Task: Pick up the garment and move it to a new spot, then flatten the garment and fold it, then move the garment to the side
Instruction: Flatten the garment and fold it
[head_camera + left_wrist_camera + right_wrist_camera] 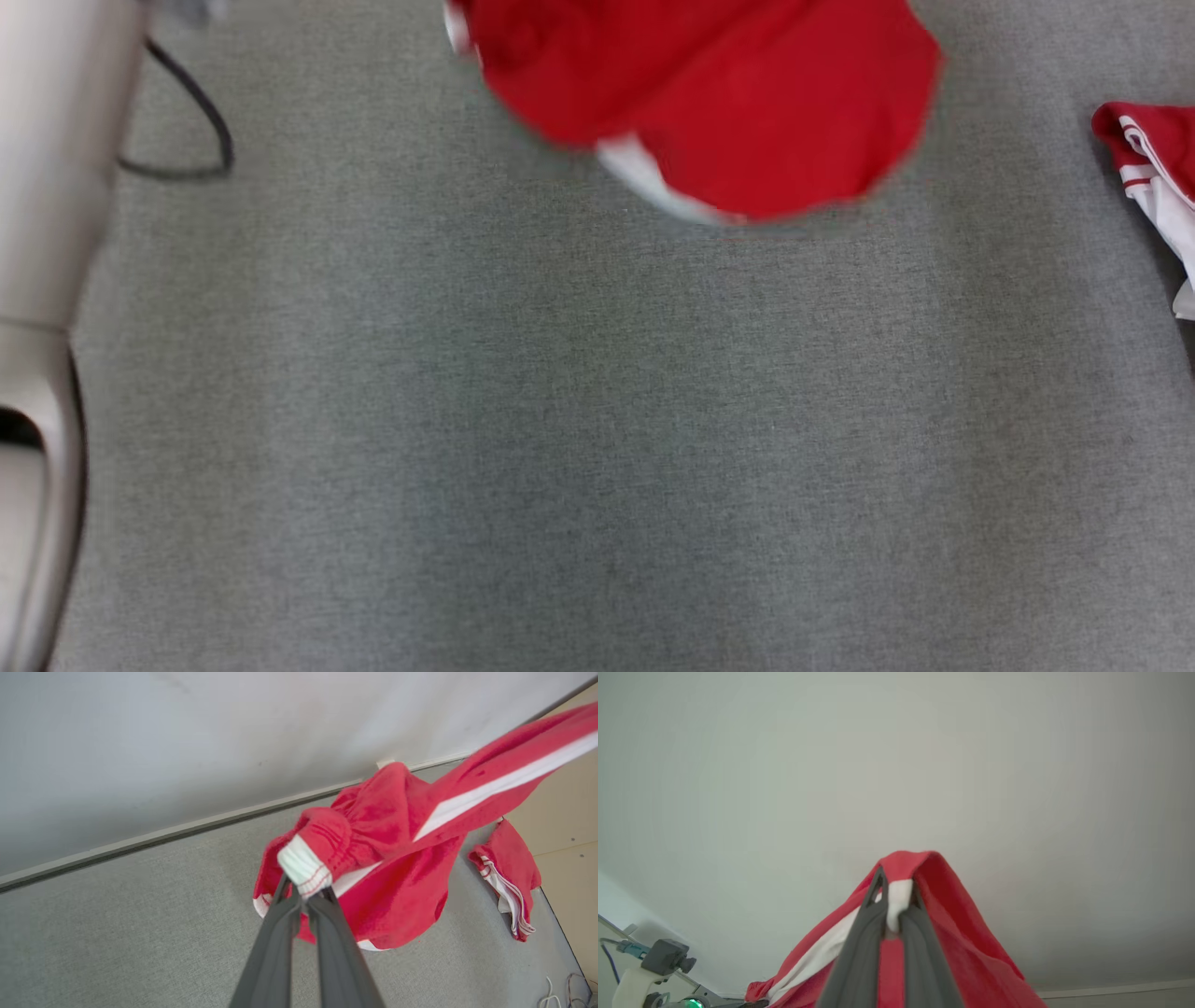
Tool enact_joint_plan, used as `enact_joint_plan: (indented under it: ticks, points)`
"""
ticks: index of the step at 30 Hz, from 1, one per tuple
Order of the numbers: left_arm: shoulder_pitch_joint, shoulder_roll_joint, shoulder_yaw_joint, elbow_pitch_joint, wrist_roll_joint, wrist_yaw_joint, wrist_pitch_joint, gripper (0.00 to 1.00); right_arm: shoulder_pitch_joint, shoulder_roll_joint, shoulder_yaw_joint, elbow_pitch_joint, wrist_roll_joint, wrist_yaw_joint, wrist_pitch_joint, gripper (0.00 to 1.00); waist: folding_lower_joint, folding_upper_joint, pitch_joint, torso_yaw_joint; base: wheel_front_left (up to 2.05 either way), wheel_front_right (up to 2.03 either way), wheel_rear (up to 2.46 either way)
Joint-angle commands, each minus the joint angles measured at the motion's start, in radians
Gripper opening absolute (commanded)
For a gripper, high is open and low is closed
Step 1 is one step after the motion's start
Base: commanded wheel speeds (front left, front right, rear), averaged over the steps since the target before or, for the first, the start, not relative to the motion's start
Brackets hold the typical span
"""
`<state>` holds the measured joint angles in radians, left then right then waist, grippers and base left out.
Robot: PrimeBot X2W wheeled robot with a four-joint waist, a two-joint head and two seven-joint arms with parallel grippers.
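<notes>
Left and right wrist views together showed the red garment (397, 891) stretched between left gripper (304, 894), clamping its cuff (303, 865), and right gripper (898, 890), clamping its stripe (490, 786).

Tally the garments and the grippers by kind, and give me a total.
Garments: 2, the held red garment and a second red-and-white garment lying on the grey surface.
Grippers: 2, the left gripper and the right gripper, each shut on the held red garment.
Total: 4.
</notes>
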<state>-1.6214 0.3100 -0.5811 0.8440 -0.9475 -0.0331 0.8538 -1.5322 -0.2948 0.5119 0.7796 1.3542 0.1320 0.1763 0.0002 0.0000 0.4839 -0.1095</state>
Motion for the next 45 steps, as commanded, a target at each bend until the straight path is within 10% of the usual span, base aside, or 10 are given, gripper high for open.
enact_joint_plan:
  ticks: [1,7,20,45]
  points:
    - [-0.016,0.024,0.004,0.015,0.024,0.015,-0.005,0.0,-0.037,-0.021,-0.009,0.015,-0.011,-0.003,-0.008,0.0,-0.0002,0.0,0.0,-0.002,0.0,0.0,0.0]
    - [-0.129,0.008,0.011,0.028,0.06,0.041,-0.106,0.0,-0.148,-0.022,-0.017,0.031,-0.026,-0.003,-0.087,0.0,-0.0002,0.0,-0.001,-0.001,0.0,0.0,0.0]
    - [0.071,-0.019,-0.04,0.107,-0.006,-0.072,-0.024,0.0,0.103,-0.07,0.124,0.0,0.02,-0.003,0.057,0.0,-0.0002,0.0,-0.04,0.033,0.0,0.0,0.0]
    - [0.78,0.271,-0.261,-0.436,-0.257,-0.088,0.232,0.0,0.769,-0.346,0.381,-0.331,0.12,-0.004,0.509,0.0,-0.0002,0.0,-0.429,0.01,0.0,0.0,0.0]
